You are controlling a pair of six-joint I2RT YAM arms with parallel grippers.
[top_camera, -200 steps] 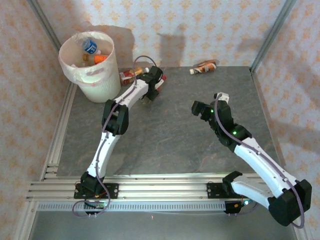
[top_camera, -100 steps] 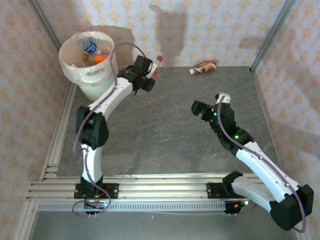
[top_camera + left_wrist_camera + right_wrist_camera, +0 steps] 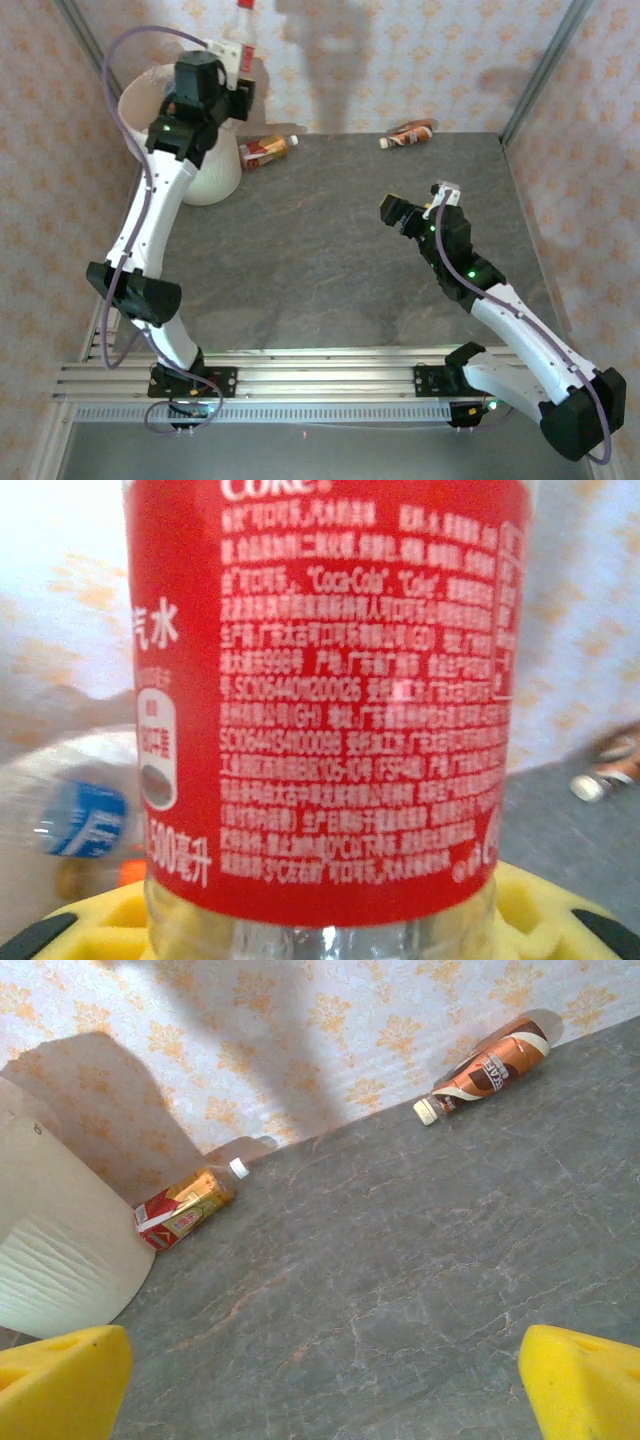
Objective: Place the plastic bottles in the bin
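Two arms: left gripper high near bin, clamping red-labelled bottle; right gripper wide, outstretched.

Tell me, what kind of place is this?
Probably a robot test booth: white robot arms bolted to a silver metal rail, a grey stone-look tabletop boxed in by wallpapered panels.

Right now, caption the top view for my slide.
Left pincer holds a red-labelled bottle high by the bin; two bottles lie on the table; right pincer open.
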